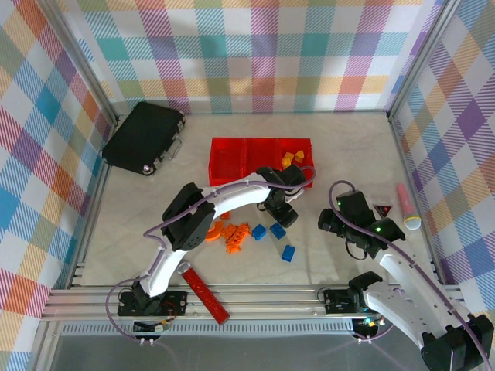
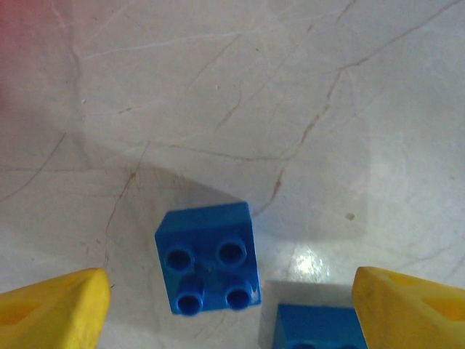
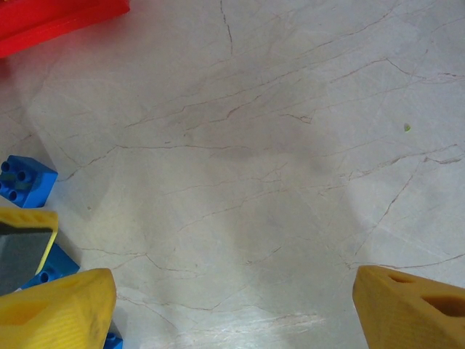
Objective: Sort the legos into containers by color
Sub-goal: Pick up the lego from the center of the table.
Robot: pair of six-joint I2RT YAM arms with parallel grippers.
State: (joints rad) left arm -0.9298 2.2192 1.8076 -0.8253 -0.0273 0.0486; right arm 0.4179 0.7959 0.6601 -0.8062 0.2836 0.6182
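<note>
In the top view the red bins (image 1: 261, 158) sit in a row at the upper centre of the marbled worktop (image 1: 356, 147). Yellow bricks (image 1: 290, 160) lie in the right-hand compartment; the near edge of that compartment is covered by the left arm, so its full contents cannot be read. Just below the bins, the left gripper (image 1: 282, 210) hangs over the worktop, its dark body hiding whatever lies under it.

The left wrist view shows that gripper's yellow fingertips (image 2: 54, 313) spread wide apart at the lower corners, holding nothing. A blue brick (image 2: 208, 258) lies studs-up on the worktop between them, touching neither. A second blue brick (image 2: 316, 327) lies just to its lower right, cut off by the bottom edge.

Lower centre in the top view are three blue bricks (image 1: 258, 231) and a cluster of orange bricks (image 1: 232, 234), partly covered by the left arm and too tangled to count.

The right gripper (image 1: 334, 222) sits right of centre. In its wrist view its fingertips (image 3: 410, 305) are likewise apart and empty over bare worktop. At the left edge of that frame are blue bricks (image 3: 25, 182), partly hidden behind another yellow finger, and a red bin corner (image 3: 58, 18) is cropped at the upper left.

A black case (image 1: 145, 137) lies upper left, a red studded bar (image 1: 205, 292) at the bottom, and a pink cylinder (image 1: 407, 207) at the right
</note>
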